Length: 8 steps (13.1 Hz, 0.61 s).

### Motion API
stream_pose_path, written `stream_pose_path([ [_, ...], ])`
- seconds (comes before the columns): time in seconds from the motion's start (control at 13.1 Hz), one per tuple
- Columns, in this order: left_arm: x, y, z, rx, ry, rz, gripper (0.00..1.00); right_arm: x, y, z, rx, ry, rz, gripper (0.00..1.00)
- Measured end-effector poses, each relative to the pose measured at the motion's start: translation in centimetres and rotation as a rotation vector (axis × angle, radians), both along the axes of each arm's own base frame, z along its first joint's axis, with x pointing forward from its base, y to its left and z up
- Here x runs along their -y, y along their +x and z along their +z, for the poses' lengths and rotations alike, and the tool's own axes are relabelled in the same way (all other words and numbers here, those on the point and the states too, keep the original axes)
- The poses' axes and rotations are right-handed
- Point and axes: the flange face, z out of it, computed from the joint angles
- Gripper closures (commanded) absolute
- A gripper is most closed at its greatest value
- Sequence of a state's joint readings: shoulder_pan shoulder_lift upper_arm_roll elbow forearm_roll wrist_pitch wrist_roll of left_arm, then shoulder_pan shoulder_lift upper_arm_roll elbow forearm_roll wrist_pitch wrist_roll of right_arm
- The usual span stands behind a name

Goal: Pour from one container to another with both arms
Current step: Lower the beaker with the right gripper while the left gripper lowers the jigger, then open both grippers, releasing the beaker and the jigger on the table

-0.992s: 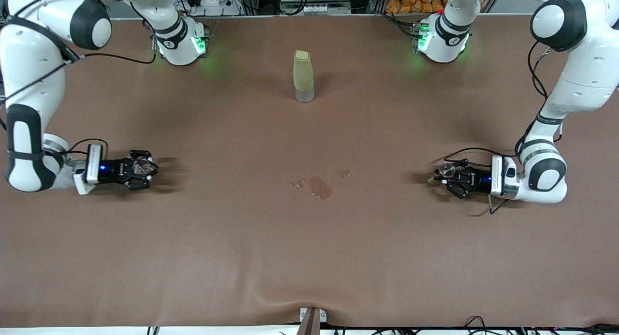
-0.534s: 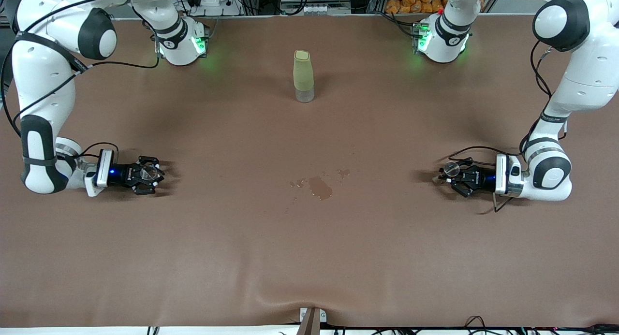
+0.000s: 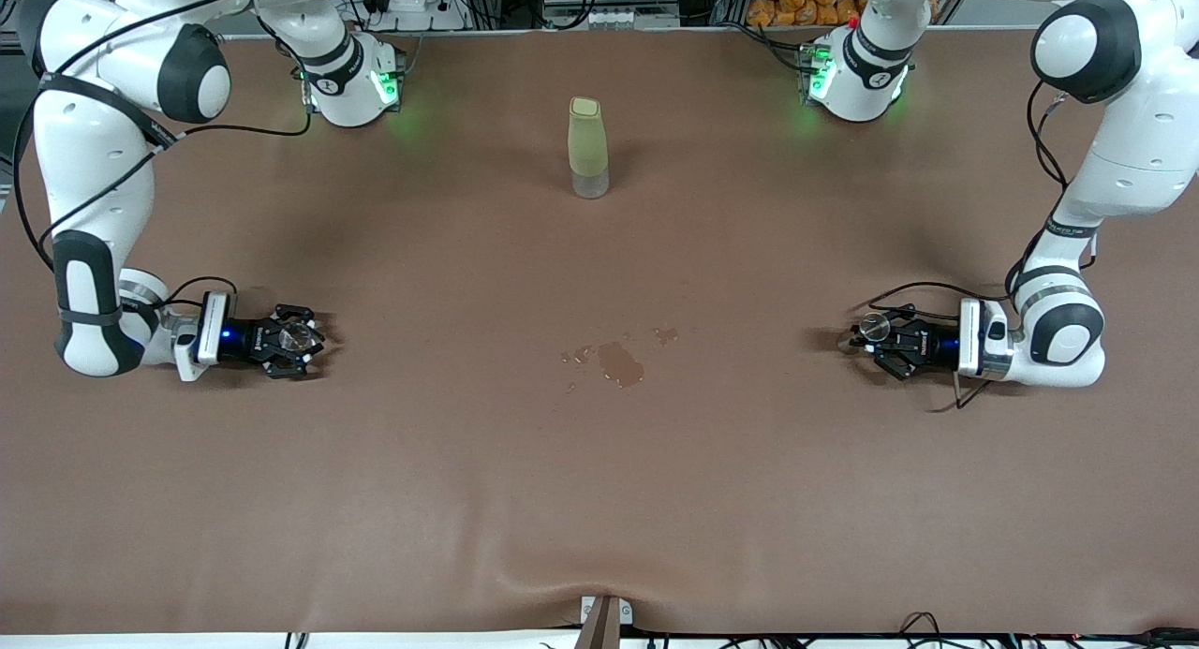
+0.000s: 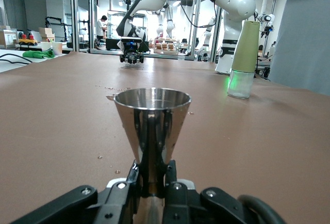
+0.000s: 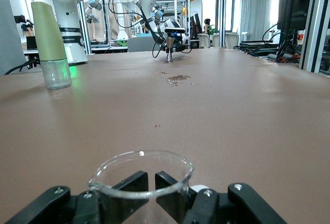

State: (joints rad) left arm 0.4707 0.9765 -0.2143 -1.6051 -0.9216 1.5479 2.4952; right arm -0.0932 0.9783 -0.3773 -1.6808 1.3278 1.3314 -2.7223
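Note:
Low over the table at the left arm's end, my left gripper [image 3: 864, 337] [image 4: 152, 175] is shut on the narrow lower part of a steel cone-shaped cup [image 3: 876, 327] [image 4: 152, 123], which stands upright. At the right arm's end, my right gripper [image 3: 304, 338] [image 5: 151, 182] is shut on a clear glass beaker [image 3: 297, 333] [image 5: 140, 180], also upright and low over the table. I cannot see any liquid in either vessel. Each wrist view shows the other arm's gripper small in the distance.
A tall pale green bottle with a clear base [image 3: 588, 148] [image 4: 243, 53] [image 5: 49, 38] stands midway between the arms' bases. A small wet spill [image 3: 618, 361] [image 5: 175, 78] marks the brown table cover between the two grippers.
The right gripper has carried the beaker a little toward the table's middle and lower. The left gripper with the steel cup has barely shifted.

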Motion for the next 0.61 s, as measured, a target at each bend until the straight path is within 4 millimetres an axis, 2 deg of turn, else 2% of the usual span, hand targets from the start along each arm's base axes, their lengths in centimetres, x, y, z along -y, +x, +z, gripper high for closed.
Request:
stream_pose_path([
  [0.08,-0.34,-0.08,-0.07,-0.002,0.003,0.003,0.72,-0.02,-0.03,-0.11,-0.001,0.000,0.000,1.00],
  [0.15,-0.64,-0.08,-0.04,-0.002,0.004,0.006,0.39,-0.01,-0.01,-0.15,-0.001,-0.003,-0.002,0.86],
  [0.23,-0.88,-0.05,-0.04,-0.001,0.008,0.008,0.00,0.03,0.00,-0.18,-0.001,-0.007,-0.003,0.50],
  [0.38,-1.16,-0.04,-0.05,-0.001,0.012,0.011,0.00,0.05,0.03,-0.20,-0.001,-0.010,-0.004,0.06],
  [0.46,-1.22,-0.06,-0.07,-0.001,0.013,0.012,0.00,0.06,0.03,-0.21,-0.001,-0.010,-0.005,0.00],
  [0.61,-1.25,-0.07,-0.08,-0.002,0.013,0.012,0.00,0.06,0.05,-0.20,0.000,-0.010,-0.005,0.00],
])
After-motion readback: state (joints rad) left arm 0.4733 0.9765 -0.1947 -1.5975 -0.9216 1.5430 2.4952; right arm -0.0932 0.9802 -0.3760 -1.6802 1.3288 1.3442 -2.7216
